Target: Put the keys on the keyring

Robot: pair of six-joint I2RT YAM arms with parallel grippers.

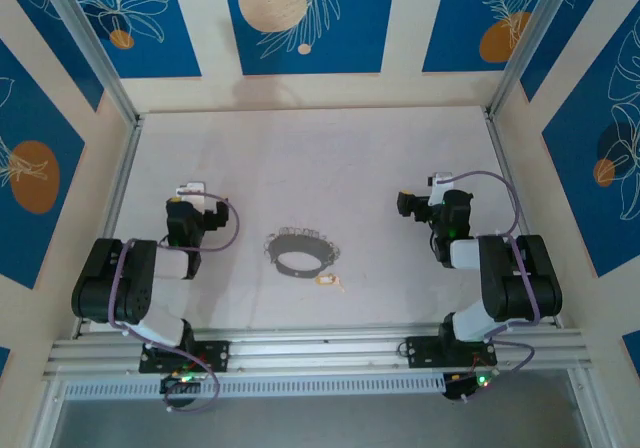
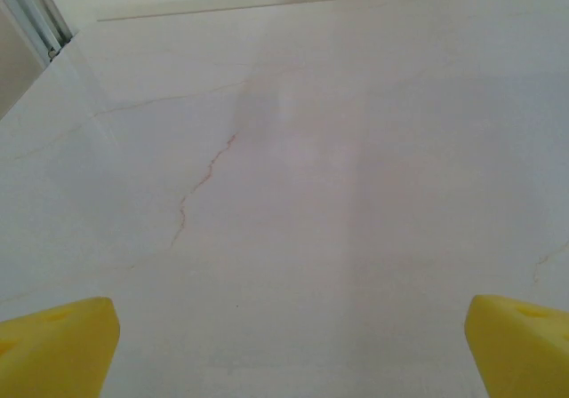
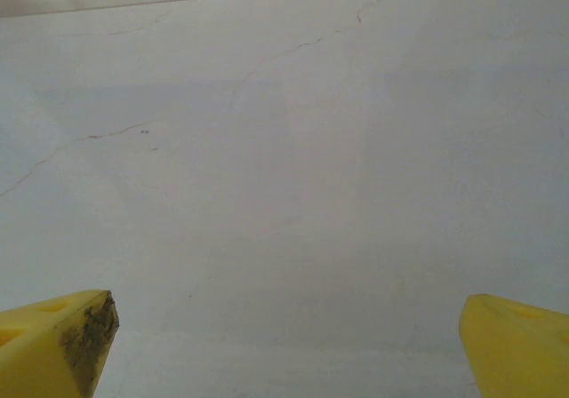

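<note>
**Key and ring lie mid-table, both grippers wide open and well off**

The key (image 1: 328, 281), small and pale yellow, lies flat on the table (image 1: 300, 148) just to the near right of the ring (image 1: 298, 251). Whether the two touch is too fine to tell. The ring is a dark hoop with a fringe of small silvery pieces, also lying flat. Both sit about midway between the two arms, closer to the near edge than to the far wall.

The left gripper (image 1: 190, 191) is well to the left of the ring and a little farther back, pointing at the far wall. The right gripper (image 1: 440, 181) is well to the right of the key, likewise set back and facing away.

In the left wrist view, the left gripper (image 2: 289, 331) has its yellow fingertips (image 2: 62, 345) spread far apart with bare table between them. The right gripper (image 3: 289, 327) stands the same, holding nothing, and one tip (image 3: 84, 336) is smudged dark.
</note>
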